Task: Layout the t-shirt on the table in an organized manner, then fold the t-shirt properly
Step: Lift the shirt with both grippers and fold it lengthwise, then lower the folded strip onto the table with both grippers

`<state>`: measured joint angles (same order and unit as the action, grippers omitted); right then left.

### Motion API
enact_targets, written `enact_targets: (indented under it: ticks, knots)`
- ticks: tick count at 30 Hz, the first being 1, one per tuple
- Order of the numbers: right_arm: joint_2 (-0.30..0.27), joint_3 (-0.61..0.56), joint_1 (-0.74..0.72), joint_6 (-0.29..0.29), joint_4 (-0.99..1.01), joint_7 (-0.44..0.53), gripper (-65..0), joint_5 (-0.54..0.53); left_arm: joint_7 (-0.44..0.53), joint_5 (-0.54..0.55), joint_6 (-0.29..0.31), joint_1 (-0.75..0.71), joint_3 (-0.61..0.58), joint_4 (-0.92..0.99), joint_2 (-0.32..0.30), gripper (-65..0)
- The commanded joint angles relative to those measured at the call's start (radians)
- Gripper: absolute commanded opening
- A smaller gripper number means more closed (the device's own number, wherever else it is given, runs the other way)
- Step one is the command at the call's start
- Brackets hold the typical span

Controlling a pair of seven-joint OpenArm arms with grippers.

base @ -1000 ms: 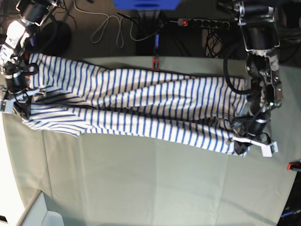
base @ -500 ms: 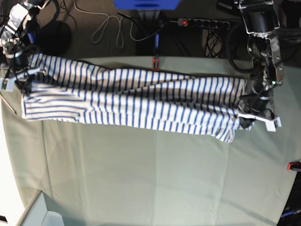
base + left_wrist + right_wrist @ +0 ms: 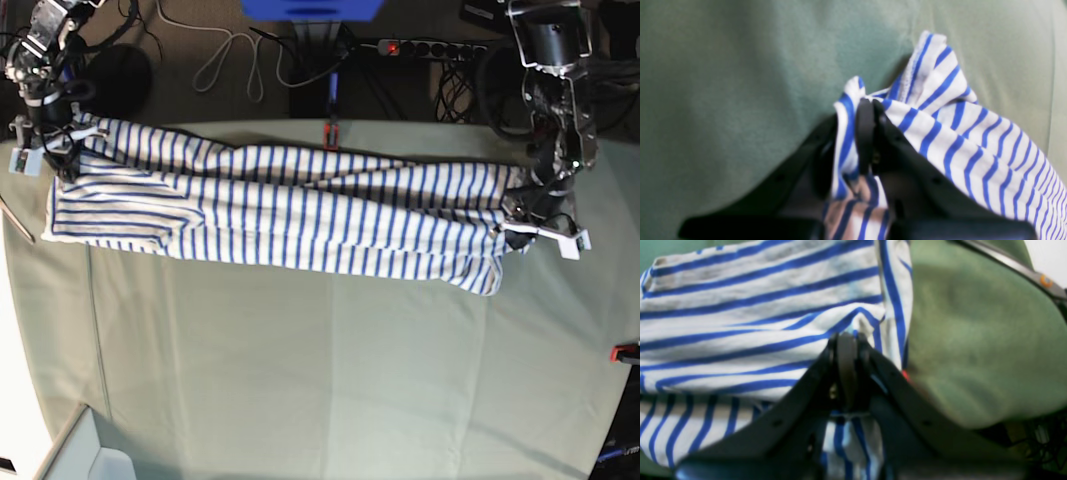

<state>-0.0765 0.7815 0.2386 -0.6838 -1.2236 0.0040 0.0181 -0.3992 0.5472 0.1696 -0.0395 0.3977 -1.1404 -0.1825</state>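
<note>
The white t-shirt (image 3: 290,215) with blue stripes lies in a long band across the far half of the table (image 3: 330,380). At the base view's right end, my left gripper (image 3: 522,226) is shut on a bunched corner of the t-shirt (image 3: 940,126). The left wrist view shows its black fingertips (image 3: 864,113) pinching the cloth above the green table (image 3: 723,66). My right gripper (image 3: 55,150) holds the other end at the far left. In the right wrist view this gripper (image 3: 846,340) is shut on a fold of the t-shirt (image 3: 740,323).
A red clamp (image 3: 331,133) sits on the table's far edge and another (image 3: 625,352) at its right edge. Behind the table are a power strip (image 3: 420,47) and loose cables (image 3: 235,60). A pale box corner (image 3: 95,460) shows at the near left.
Both grippers have moved toward the table's far edge, carrying the t-shirt with them. The band of cloth now lies slacker between them.
</note>
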Motion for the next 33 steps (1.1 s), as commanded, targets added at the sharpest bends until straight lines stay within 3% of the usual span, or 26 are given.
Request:
enact_targets:
  ticks: [1, 15, 18, 21, 24, 28, 33]
  knots:
    - [-0.013, 0.008, 0.014, -0.014, -0.011, 0.024, -65.0, -0.014, 0.016, 0.001, 0.000, 0.003, 0.007, -0.017, -0.015, -64.9]
    - [-0.010, 0.002, 0.014, -0.014, -0.003, 0.015, -65.0, -0.013, 0.010, 0.001, 0.000, 0.006, -0.001, -0.016, -0.015, -63.9]
    - [-0.010, 0.000, 0.015, -0.014, -0.003, 0.015, -55.7, -0.013, 0.010, 0.001, 0.000, 0.003, -0.003, -0.016, -0.015, -55.7]
    - [-0.010, 0.000, 0.023, -0.014, -0.003, 0.015, -44.4, -0.013, -0.011, 0.001, 0.000, -0.023, 0.000, -0.030, -0.015, -41.3]
    - [-0.010, -0.001, 0.035, -0.014, -0.006, 0.020, -37.8, -0.013, -0.085, 0.003, 0.000, -0.032, 0.007, -0.085, -0.015, -27.8]
    - [-0.012, -0.001, 0.034, -0.014, -0.006, 0.021, -36.6, -0.013, -0.157, 0.003, 0.000, -0.055, 0.042, -0.197, -0.008, -16.8]
    - [-0.010, 0.000, 0.032, -0.014, -0.006, 0.021, -36.6, -0.013, -0.162, 0.001, 0.000, -0.046, 0.079, -0.195, -0.004, -13.5]
